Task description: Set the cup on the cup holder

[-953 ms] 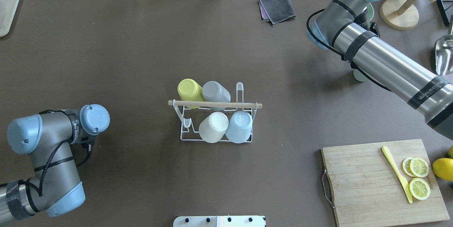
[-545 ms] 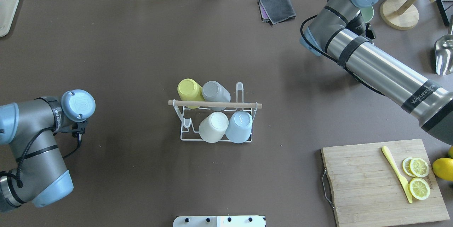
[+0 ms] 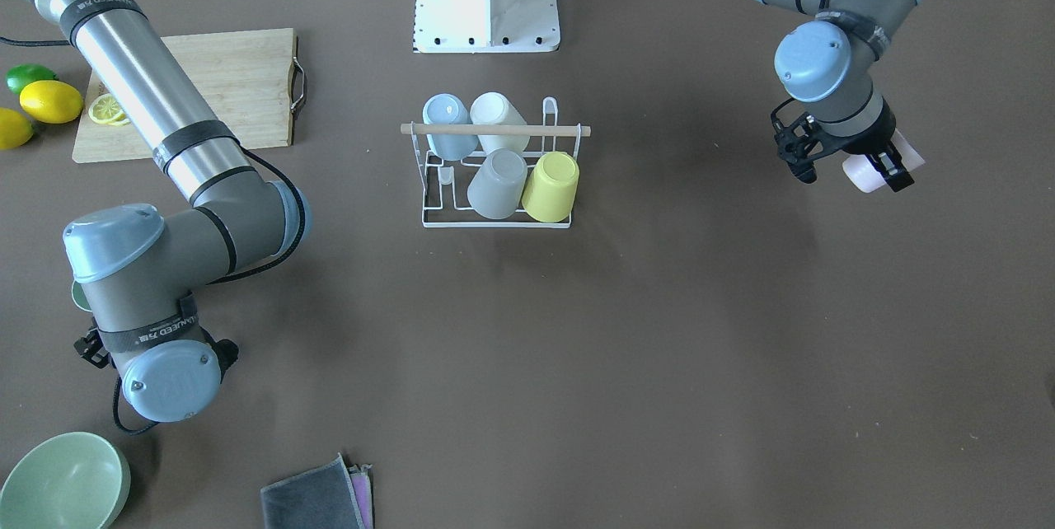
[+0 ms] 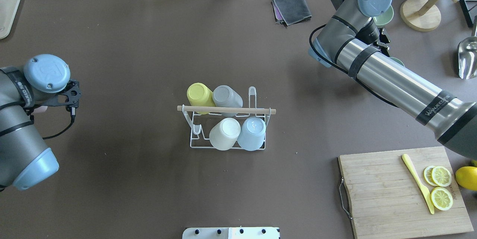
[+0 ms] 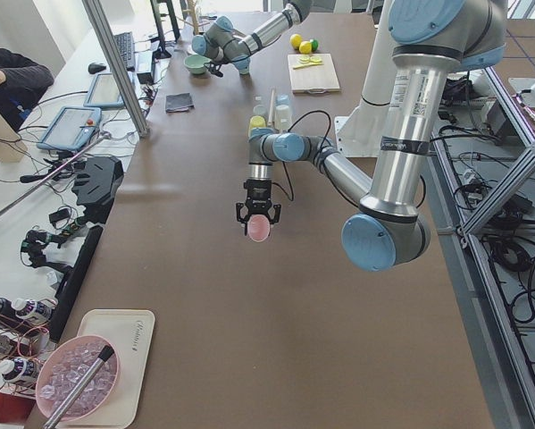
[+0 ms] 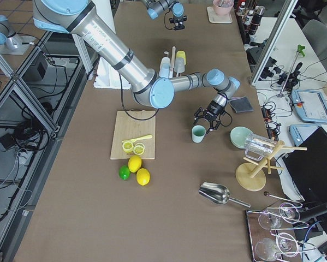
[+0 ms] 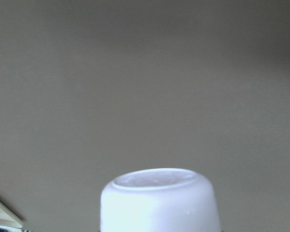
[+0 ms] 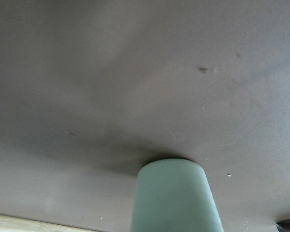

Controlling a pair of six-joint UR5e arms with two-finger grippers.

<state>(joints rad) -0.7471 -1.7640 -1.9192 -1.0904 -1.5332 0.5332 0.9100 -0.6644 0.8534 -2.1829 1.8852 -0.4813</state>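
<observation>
The cup holder (image 4: 252, 93), a white wire rack with a wooden rod (image 3: 494, 130), stands mid-table. It holds yellow, grey, cream and light blue cups upside down. My left gripper (image 3: 882, 170) is shut on a pink cup (image 3: 864, 173) and holds it above the table at my far left. The pink cup also shows in the left wrist view (image 7: 159, 203) and the exterior left view (image 5: 259, 230). My right gripper (image 6: 208, 125) is at a green cup (image 6: 198, 134) that stands on the table (image 8: 176, 198). Its fingers are hidden.
A green bowl (image 4: 385, 16), a wooden stand (image 4: 420, 13) and a metal scoop (image 4: 467, 54) are near the right arm. A folded grey cloth (image 4: 291, 7) lies at the far edge. A cutting board (image 4: 380, 190) with lemon slices and a knife is at near right.
My left arm has swung outward and away from me with the pink cup. My right wrist has shifted left, and the green cup now shows on the other side of its forearm.
</observation>
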